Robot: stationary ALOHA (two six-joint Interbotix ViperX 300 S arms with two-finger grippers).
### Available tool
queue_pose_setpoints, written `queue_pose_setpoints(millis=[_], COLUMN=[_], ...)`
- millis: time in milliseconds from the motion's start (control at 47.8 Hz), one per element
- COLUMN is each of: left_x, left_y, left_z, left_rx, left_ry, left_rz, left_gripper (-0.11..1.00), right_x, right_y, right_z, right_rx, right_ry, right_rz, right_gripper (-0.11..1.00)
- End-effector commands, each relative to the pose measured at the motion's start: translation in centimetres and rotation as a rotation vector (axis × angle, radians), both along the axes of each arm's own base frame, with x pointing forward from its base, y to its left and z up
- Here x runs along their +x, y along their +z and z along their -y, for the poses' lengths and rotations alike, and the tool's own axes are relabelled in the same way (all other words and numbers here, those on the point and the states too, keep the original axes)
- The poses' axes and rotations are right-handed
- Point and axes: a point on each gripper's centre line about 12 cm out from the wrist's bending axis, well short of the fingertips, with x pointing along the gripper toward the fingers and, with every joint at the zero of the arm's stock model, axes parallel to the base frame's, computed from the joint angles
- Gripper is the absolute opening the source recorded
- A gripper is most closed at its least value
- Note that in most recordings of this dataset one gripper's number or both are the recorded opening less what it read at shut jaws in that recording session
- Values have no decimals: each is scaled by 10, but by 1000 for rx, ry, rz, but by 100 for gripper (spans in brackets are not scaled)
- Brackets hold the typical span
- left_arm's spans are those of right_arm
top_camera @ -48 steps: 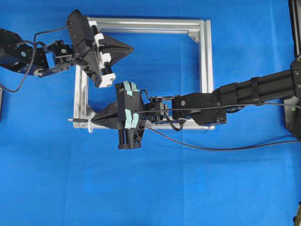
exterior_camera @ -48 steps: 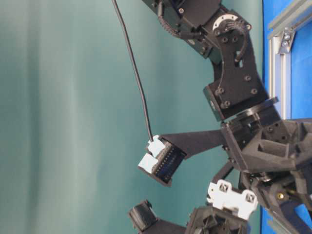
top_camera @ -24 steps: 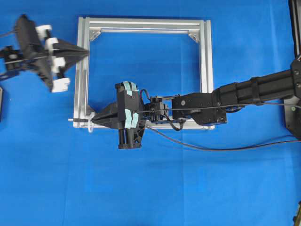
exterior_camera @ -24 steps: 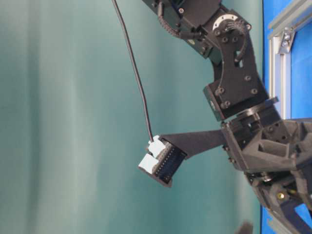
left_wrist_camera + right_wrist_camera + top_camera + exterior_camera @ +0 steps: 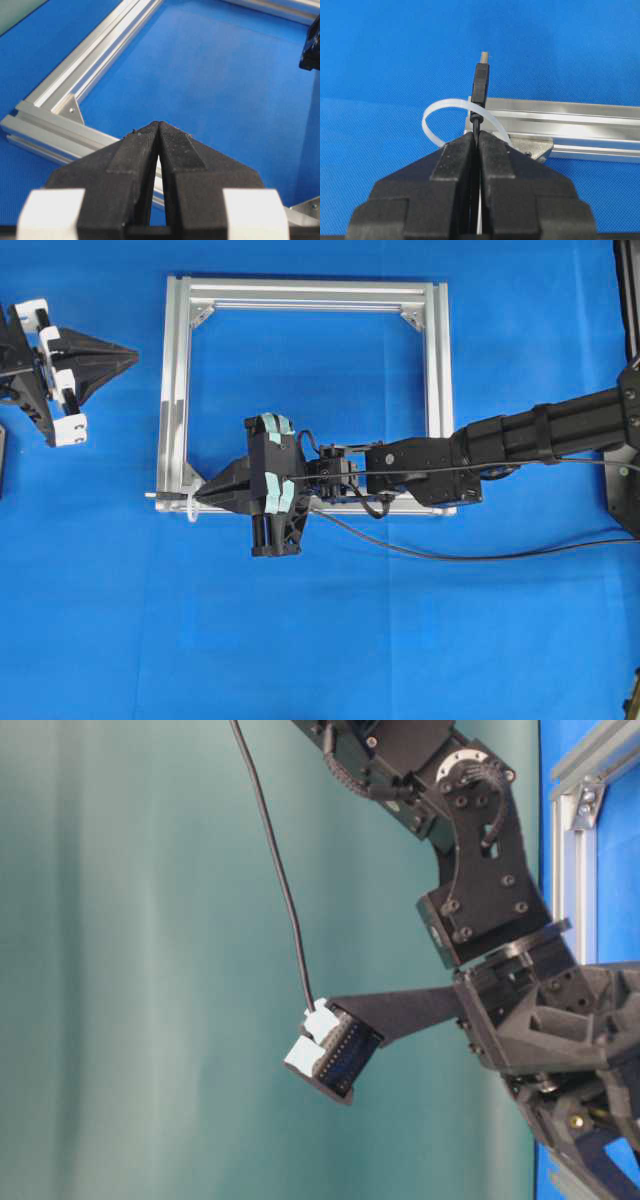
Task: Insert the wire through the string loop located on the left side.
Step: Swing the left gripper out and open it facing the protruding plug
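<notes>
1. One change: left gripper [image 5: 125,353], jaws together and empty, has pulled back off the frame [image 5: 437,370] to the far left.
2. Right gripper [image 5: 476,137] stays clamped on the wire [image 5: 480,82]; plug pokes through the string loop [image 5: 436,112] at the frame's lower-left corner.
3. Insertion looks essentially made.

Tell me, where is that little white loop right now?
The string loop sits at the aluminium frame's lower-left corner overhead, the wire's plug poking through it.

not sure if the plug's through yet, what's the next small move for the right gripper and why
Probably keep the right gripper shut on the wire and ease it a little further forward. In the right wrist view the plug already pokes past the loop and frame, but the fingers sit right at the loop, so little length is through.
</notes>
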Motion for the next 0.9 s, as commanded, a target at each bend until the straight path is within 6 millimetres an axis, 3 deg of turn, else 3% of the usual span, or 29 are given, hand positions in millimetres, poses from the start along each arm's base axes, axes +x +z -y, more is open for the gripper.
queue_pose_setpoints(millis=[0,168,482,880], left_x=[3,11,16,17], left_y=[3,6,7,4], left_z=[3,27,92,90], left_rx=[0,2,2,11], left_ry=[-21,-142,-455,-449], left_rz=[3,13,14,-22], left_gripper=[0,0,0,0], right_x=[3,3,3,3], right_y=[14,14,15,15], right_z=[1,1,1,1], right_rx=[0,-1,-1,-1], right_ry=[-1,0,0,-2], right_rz=[37,37,38,40], right_gripper=[0,0,0,0])
